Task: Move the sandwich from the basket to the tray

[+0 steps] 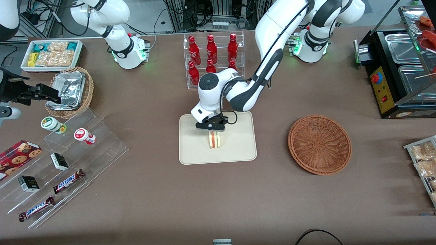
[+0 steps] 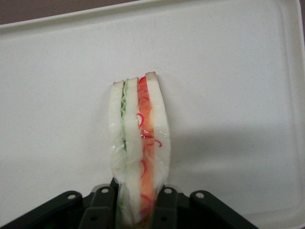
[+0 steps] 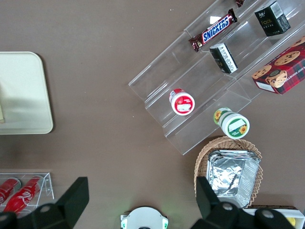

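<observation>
The sandwich (image 1: 214, 140) is a wedge of white bread with red and green filling, standing on its edge on the cream tray (image 1: 190, 149). My gripper (image 1: 213, 130) is directly above the tray and shut on the sandwich's upper end. In the left wrist view the sandwich (image 2: 138, 138) sits squeezed between the two black fingers (image 2: 97, 207), with the tray (image 2: 228, 95) under it. The reddish-brown wicker basket (image 1: 319, 144) stands on the table beside the tray, toward the working arm's end, with nothing in it. A corner of the tray (image 3: 24, 90) shows in the right wrist view.
A clear rack of red bottles (image 1: 213, 58) stands farther from the front camera than the tray. A clear stepped shelf with snacks (image 1: 68, 163) and a light wicker basket with foil trays (image 1: 69, 92) lie toward the parked arm's end. A black food warmer (image 1: 395, 68) lies toward the working arm's end.
</observation>
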